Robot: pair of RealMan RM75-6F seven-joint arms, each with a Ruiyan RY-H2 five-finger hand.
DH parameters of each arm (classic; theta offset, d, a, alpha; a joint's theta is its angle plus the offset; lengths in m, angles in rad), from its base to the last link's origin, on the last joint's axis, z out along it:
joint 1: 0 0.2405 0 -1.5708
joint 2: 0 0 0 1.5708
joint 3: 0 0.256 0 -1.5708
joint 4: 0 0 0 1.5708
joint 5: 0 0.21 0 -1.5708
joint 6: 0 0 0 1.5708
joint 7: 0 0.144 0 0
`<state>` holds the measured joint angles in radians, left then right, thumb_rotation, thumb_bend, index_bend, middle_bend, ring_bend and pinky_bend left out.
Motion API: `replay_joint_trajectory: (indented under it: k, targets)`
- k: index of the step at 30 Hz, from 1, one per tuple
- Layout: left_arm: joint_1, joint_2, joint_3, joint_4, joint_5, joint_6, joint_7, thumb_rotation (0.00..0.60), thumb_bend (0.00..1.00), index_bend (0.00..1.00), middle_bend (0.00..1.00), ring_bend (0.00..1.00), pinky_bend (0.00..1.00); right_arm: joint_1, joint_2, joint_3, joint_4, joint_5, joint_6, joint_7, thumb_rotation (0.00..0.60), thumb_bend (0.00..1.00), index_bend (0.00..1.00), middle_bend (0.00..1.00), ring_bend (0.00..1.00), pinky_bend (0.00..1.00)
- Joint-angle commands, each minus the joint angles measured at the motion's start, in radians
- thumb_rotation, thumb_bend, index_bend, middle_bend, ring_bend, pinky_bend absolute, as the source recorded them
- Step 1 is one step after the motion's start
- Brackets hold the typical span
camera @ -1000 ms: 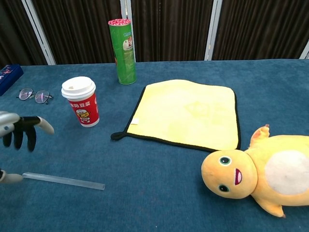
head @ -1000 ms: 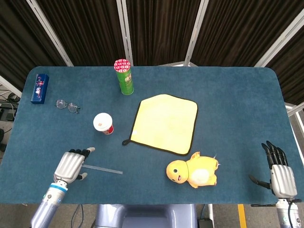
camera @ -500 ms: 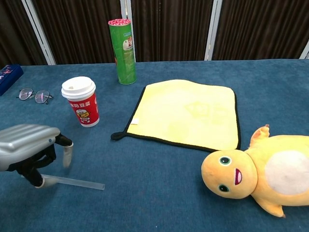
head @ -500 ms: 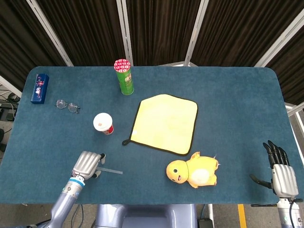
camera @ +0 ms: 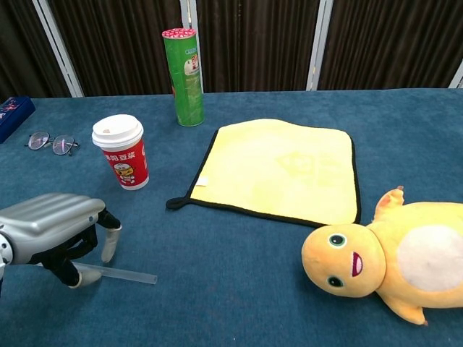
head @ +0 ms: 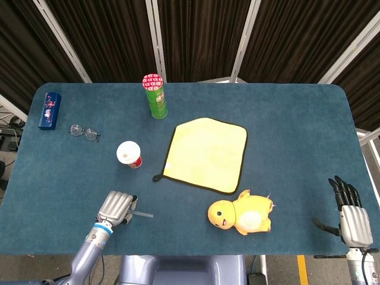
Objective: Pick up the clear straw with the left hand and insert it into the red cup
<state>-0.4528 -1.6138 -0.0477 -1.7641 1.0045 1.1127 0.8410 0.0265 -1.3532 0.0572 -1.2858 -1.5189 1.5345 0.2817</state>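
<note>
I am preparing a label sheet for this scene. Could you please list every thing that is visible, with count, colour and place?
table: one, dark blue cover
red cup: one, white lid, left of centre
clear straw: one, lying flat, near left edge
green can: one, far side
yellow cloth: one, black border, centre
plush duck: one, yellow, near right
glasses: one pair, far left
blue box: one, far left corner
left hand: silver, fingers curled at the straw's left end
right hand: fingers apart, off the table's right edge
</note>
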Motion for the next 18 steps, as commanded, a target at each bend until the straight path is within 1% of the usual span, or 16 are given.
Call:
replay_joint_trajectory:
  k: [1,18]
  targets:
    - [-0.004,-0.005,0.002,0.004,-0.003,0.006,0.001,0.600,0.33,0.56,0.90,0.86,0.74,0.000,0.000,0.000,0.000,0.000,0.000,0.000,0.600,0.07,0.00,0.00,0.00,0.00]
    - [-0.034,-0.038,0.017,0.028,-0.062,0.019,0.029,0.600,0.33,0.56,0.90,0.86,0.74,0.000,0.001,-0.001,-0.002,-0.001,-0.001,0.001,0.600,0.07,0.00,0.00,0.00,0.00]
